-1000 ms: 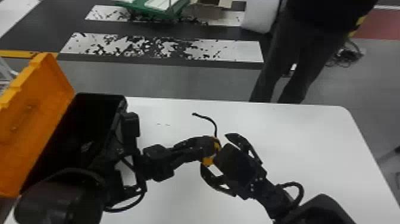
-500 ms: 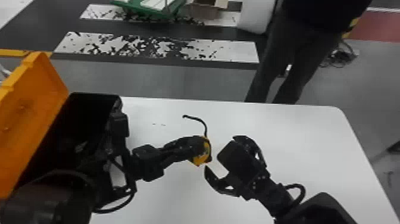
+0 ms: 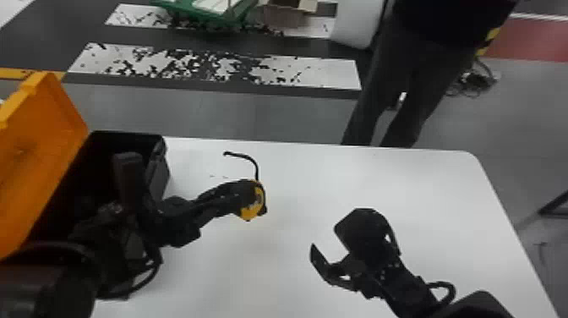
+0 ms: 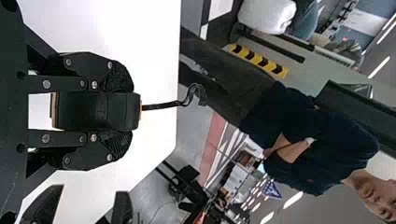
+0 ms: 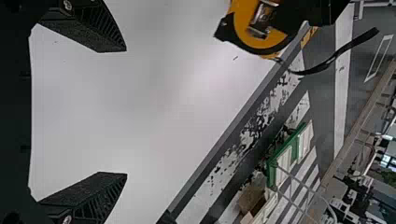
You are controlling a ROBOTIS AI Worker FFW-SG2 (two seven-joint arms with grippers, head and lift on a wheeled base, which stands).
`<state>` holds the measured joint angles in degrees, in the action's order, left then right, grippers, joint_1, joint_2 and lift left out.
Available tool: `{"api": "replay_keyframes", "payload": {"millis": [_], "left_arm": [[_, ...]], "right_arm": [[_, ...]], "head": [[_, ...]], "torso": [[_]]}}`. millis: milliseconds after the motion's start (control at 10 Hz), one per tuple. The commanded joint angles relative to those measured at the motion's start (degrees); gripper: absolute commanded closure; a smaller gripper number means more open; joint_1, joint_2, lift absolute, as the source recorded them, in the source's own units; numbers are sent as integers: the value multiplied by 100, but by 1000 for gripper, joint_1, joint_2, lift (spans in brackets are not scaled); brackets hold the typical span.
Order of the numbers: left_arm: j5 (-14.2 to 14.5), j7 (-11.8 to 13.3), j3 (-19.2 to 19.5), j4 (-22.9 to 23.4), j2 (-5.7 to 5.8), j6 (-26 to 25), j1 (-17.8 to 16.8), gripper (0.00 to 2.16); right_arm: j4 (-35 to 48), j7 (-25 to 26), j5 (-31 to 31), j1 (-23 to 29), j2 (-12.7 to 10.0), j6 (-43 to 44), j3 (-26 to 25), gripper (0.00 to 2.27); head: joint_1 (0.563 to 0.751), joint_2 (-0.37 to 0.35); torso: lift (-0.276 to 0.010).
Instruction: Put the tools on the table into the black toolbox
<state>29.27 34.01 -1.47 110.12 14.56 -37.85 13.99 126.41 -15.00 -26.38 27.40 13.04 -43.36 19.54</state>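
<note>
The head view looks forward and down from above, far enough back to hold both arms, much of the table (image 3: 296,169), the box (image 3: 158,177) and the floor past the far edge. The left wrist view sits close behind the left gripper (image 3: 250,195), sideways, facing along its fingers over the table and out into the room; the red floor (image 3: 536,40) shows there and from the head. The right wrist view looks out between the fingers of the right gripper (image 3: 334,228), also sideways, across the table, sharing the tape (image 3: 251,209), floor stripes (image 3: 321,74) and green cart (image 3: 207,16) with the head view.
</note>
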Motion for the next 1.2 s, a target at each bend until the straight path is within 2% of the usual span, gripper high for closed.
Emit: {"api": "replay_keyframes", "payload": {"millis": [0, 300, 600, 800, 900, 1000, 1100], "left_arm": [[8, -34, 367, 88, 12, 62, 16, 2142], [43, -114, 991, 159, 3, 308, 68, 2142], [26, -272, 1501, 291, 12, 695, 209, 2142], [-264, -491, 1720, 247, 3, 1170, 358, 2142], [-414, -641, 1738, 176, -6, 1539, 438, 2142], [-765, -861, 1703, 88, -50, 2101, 517, 2142], [-923, -1010, 1685, -87, -59, 2488, 534, 2142]], "right_arm": [[24, 94, 204, 249, -30, 51, -257, 66], [15, 103, 933, 556, -161, 350, -820, 73], [24, 85, 1258, 732, -205, 613, -1119, 76], [6, 23, 1672, 846, -284, 1018, -1374, 73], [-38, -12, 1891, 890, -311, 1246, -1514, 70], [-73, -56, 2058, 934, -364, 1457, -1611, 73], [-90, -108, 2155, 978, -434, 1562, -1708, 73]], "head": [[695, -46], [695, -1], [695, 57], [695, 96], [695, 129], [695, 152], [695, 172]], "torso": [[-39], [-39], [-39], [-39], [-39], [-39], [-39]]}}
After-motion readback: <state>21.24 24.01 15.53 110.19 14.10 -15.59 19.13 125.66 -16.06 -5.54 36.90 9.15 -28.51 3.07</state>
